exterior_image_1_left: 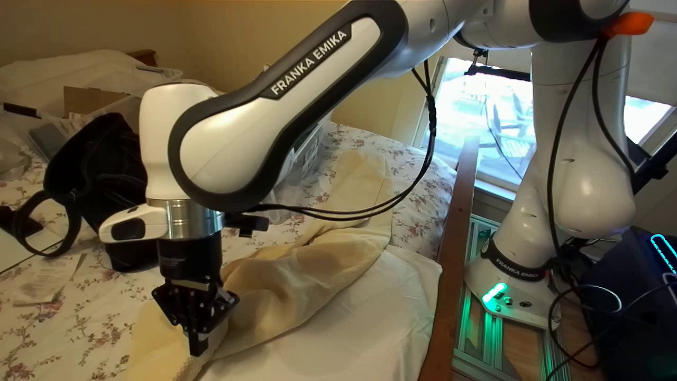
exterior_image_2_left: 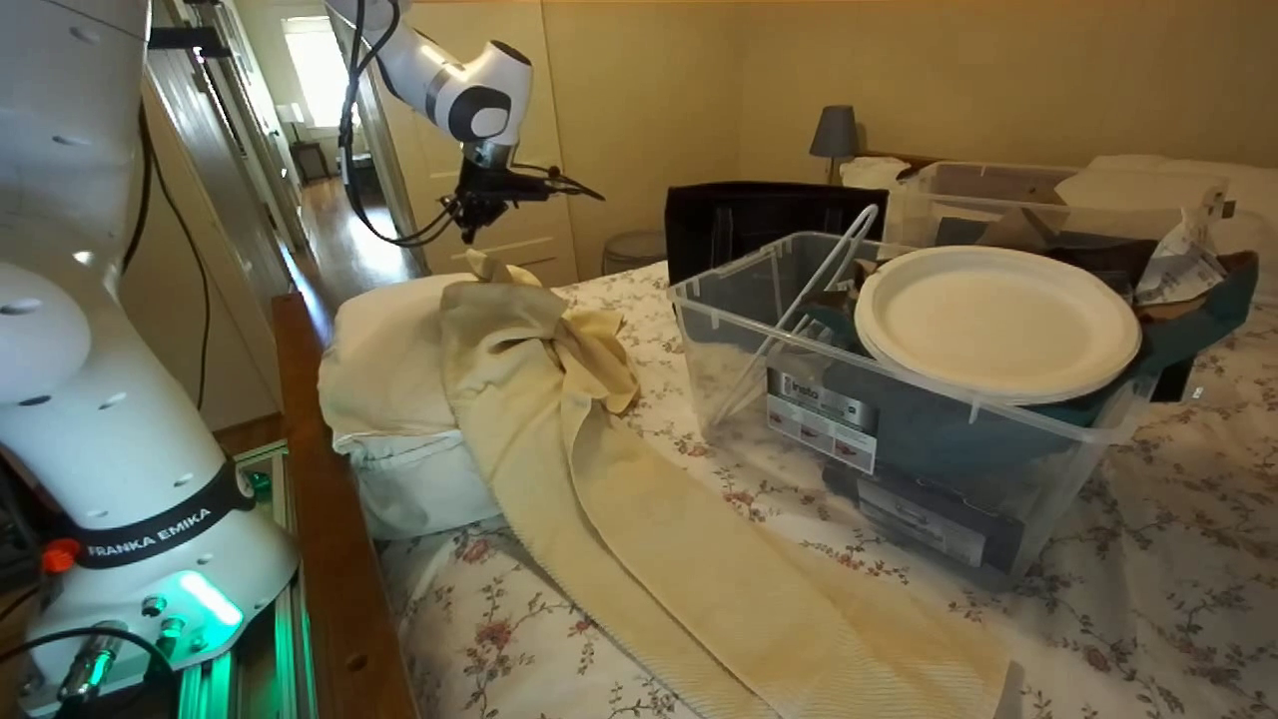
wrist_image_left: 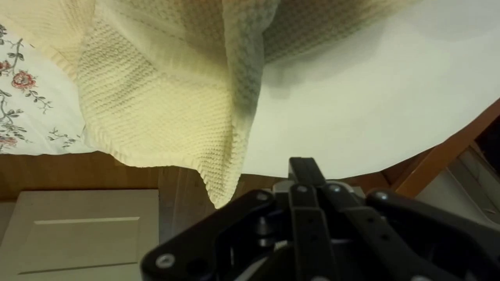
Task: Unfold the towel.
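Observation:
The towel point(exterior_image_1_left: 296, 280), a pale-yellow textured cloth, lies rumpled in long folds across the bed. In an exterior view it runs as a long strip point(exterior_image_2_left: 699, 529) toward the camera, bunched up at its far end. A pointed corner hangs past the bed's edge in the wrist view, where the towel point(wrist_image_left: 156, 113) is left of my fingers. My gripper point(exterior_image_1_left: 198, 346) points down at the towel's near end in an exterior view. Its fingertips meet in the wrist view, and I see no cloth between them; the gripper point(wrist_image_left: 306, 169) is shut beside the hanging corner, apart from it.
A plain white sheet point(wrist_image_left: 371, 105) and floral bedspread point(exterior_image_1_left: 63, 328) lie under the towel. A clear plastic bin point(exterior_image_2_left: 714, 369) with white plates point(exterior_image_2_left: 998, 320) stands beside it. A black bag point(exterior_image_1_left: 95, 159) sits behind the arm. A wooden rail point(exterior_image_1_left: 449, 275) edges the bed toward the robot's base.

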